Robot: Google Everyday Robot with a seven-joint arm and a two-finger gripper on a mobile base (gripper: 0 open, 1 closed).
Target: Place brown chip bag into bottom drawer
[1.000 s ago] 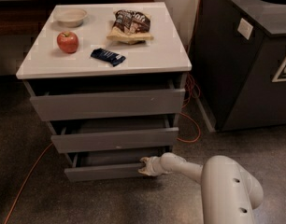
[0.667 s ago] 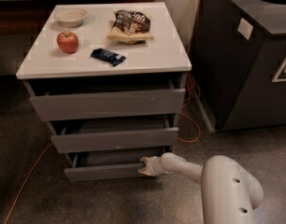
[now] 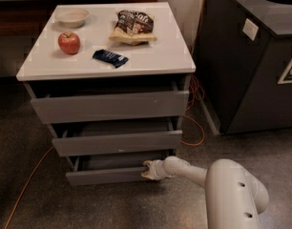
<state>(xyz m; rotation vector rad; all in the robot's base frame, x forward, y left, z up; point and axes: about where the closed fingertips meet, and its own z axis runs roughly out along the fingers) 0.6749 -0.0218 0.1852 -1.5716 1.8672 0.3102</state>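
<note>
Atop the white bench, the crinkly brown chip bag looks light, crushable, best pinched edgewise; our claw, partly open, sits at the grey bottom drawer.

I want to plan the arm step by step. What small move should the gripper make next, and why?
Probably pull the bottom drawer a little farther out. The gripper is at the right end of its front's top edge, and only a narrow strip of interior shows, likely too tight for the brown chip bag, which lies on the cabinet top.
</note>
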